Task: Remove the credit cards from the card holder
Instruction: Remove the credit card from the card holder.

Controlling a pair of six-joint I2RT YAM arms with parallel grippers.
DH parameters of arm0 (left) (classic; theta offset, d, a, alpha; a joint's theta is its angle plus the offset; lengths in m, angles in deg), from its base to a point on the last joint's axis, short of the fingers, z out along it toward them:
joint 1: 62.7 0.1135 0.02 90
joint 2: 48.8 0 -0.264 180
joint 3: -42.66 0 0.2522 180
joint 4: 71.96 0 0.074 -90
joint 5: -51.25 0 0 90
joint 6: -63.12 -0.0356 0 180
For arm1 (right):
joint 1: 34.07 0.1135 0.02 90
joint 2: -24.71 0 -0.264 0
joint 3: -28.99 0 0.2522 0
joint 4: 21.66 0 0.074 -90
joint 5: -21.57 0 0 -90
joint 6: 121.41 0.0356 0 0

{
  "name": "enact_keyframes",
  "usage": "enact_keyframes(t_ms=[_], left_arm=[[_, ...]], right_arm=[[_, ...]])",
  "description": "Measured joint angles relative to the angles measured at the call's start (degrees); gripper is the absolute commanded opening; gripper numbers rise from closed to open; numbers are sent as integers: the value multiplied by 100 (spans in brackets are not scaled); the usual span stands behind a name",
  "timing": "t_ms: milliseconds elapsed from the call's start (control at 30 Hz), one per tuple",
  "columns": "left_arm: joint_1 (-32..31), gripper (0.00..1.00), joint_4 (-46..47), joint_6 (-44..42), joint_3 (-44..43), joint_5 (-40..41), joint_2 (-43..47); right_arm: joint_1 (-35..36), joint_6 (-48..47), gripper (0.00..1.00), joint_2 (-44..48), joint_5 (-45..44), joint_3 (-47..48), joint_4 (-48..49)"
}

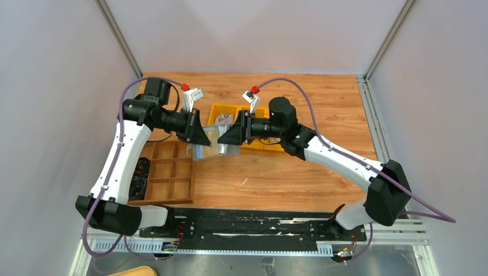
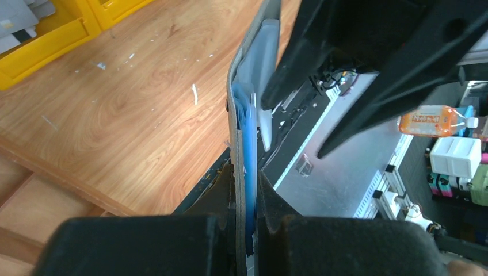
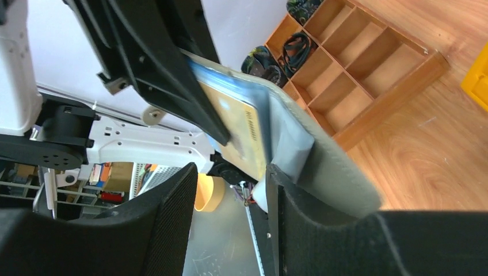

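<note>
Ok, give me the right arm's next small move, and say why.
Probably close the right gripper on the gold card. Its jaws stand open with the card's exposed end at the gap, while the left gripper is clamped on the card holder, bracing it.

Nothing legible is seen: raised print on the gold card (image 3: 241, 132) is blurred, and the orange label (image 2: 429, 121) cannot be read.

My wooden table (image 1: 334, 109) carries two things. A cluster of yellow bins (image 1: 221, 112) sits near the middle of its far edge. A brown wooden compartment tray (image 1: 172, 172) lies along its left edge, toward the near-left corner. Small white flecks (image 2: 194, 93) dot the bare wood.
</note>
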Motion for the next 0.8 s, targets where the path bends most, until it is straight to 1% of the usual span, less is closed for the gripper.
enact_keyframes(t_ms=[133, 267, 367, 433, 533, 633, 733, 800], left_arm=[[15, 0, 2, -4, -2, -201, 85], [20, 0, 0, -7, -2, -411, 199], [20, 0, 2, -15, -2, -588, 278], [20, 0, 2, -17, -2, -695, 313], [22, 0, 0, -17, -2, -802, 321], [22, 0, -9, -17, -7, -844, 321], [37, 0, -26, -11, -55, -881, 321], [44, 7, -55, -9, -85, -894, 321]], right_arm=[[-11, -114, 48, 22, -15, -107, -153], [-33, -57, 47, 22, 61, -190, -101], [-72, 184, 45, 13, 271, -245, 197], [-105, 417, 42, -4, 450, -317, 555], [-133, 890, 34, -109, 710, -446, 1281], [-140, 1220, 24, -243, 903, -490, 1766], [-199, 1604, 12, -411, 1064, -584, 2299], [-225, 1917, 6, -549, 1165, -664, 2739]])
